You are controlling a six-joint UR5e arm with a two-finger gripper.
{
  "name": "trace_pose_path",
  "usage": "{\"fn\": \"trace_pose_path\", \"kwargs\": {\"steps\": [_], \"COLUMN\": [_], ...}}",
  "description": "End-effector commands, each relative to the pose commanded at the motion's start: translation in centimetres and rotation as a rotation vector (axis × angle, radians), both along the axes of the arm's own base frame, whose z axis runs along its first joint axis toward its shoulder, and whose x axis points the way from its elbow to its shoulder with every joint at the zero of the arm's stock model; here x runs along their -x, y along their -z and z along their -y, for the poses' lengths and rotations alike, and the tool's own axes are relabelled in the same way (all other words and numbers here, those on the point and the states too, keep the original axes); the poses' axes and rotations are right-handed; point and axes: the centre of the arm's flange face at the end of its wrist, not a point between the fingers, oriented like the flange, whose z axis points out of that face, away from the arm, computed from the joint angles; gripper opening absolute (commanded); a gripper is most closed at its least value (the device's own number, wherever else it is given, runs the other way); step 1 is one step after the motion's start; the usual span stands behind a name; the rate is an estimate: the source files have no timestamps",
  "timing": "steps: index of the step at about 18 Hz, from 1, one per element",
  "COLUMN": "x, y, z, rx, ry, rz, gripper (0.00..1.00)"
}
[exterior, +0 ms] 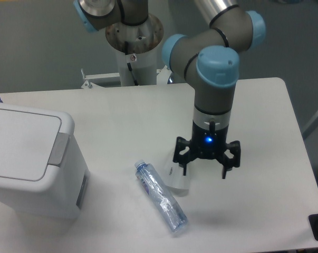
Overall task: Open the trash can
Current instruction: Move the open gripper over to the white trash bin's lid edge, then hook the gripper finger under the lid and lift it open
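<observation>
The trash can [32, 163] is a large white boxy bin at the left edge of the table, its flat lid down and its grey push tab [59, 149] on the right side of the lid. My gripper [204, 171] hangs from the arm near the table's middle, well to the right of the bin, pointing down with its fingers spread apart and nothing between them. It sits well above the table surface, apart from the bin.
A clear plastic bottle [161, 196] with a blue label lies on its side between the bin and the gripper. A small clear cup-like object [178, 179] lies by the gripper's left finger. The arm's base column [133, 47] stands behind the table's far edge.
</observation>
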Motion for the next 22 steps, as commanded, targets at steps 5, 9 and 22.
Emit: {"fn": "trace_pose_path", "kwargs": {"steps": [5,9,22], "x": [-5.1,-10.1,-17.4], "y": [-5.9,-7.6,-4.8], "z": [-0.8,-2.4,-5.3], "rx": [-0.146,-0.165,-0.107], "ry": [-0.003,0.042,0.1], "rz": [0.072,0.078,0.127], "gripper": [1.0,1.0,1.0]}}
